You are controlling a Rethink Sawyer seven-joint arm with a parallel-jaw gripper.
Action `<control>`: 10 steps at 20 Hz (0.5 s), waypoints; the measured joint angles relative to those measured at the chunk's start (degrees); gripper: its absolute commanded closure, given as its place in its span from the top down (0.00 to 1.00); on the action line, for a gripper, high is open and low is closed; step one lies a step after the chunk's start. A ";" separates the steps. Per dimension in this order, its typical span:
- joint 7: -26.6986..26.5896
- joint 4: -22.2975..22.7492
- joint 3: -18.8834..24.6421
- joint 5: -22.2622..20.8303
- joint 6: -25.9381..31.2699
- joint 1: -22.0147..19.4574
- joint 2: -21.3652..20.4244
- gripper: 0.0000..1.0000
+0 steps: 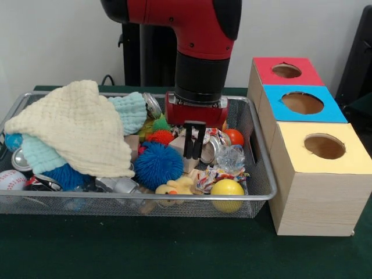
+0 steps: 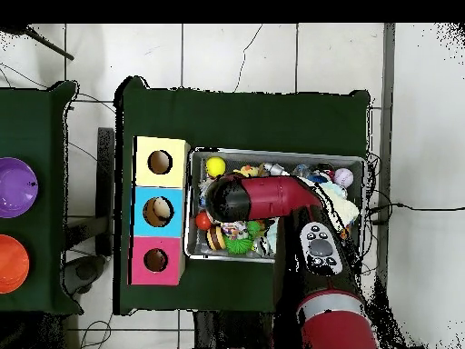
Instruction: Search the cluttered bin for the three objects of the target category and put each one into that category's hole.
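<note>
The wire mesh bin (image 1: 87,206) is full of clutter and also shows in the overhead view (image 2: 272,152). The yellow duck (image 1: 176,186) lies near the bin's front wall, between a blue spiky ball (image 1: 157,164) and a yellow ball (image 1: 226,193). The teddy bear and the tiger are hidden. My gripper (image 1: 195,148) hangs inside the bin over the clutter, just behind the duck, its fingers close together and holding nothing. In the overhead view the arm hides it. The red-topped box's hole (image 1: 286,70) is right of the bin, farthest back, and shows from overhead (image 2: 155,261).
A cream cloth (image 1: 75,125) and a light blue cloth (image 1: 131,110) cover the bin's left half. A baseball (image 1: 11,180) and an orange ball (image 1: 234,136) lie in the bin. The blue-topped box (image 1: 302,103) and the yellow-topped box (image 1: 324,146) stand in front of the red one.
</note>
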 measured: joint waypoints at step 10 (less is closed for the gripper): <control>0.00 -2.94 3.38 -0.16 3.04 -2.88 0.28 0.00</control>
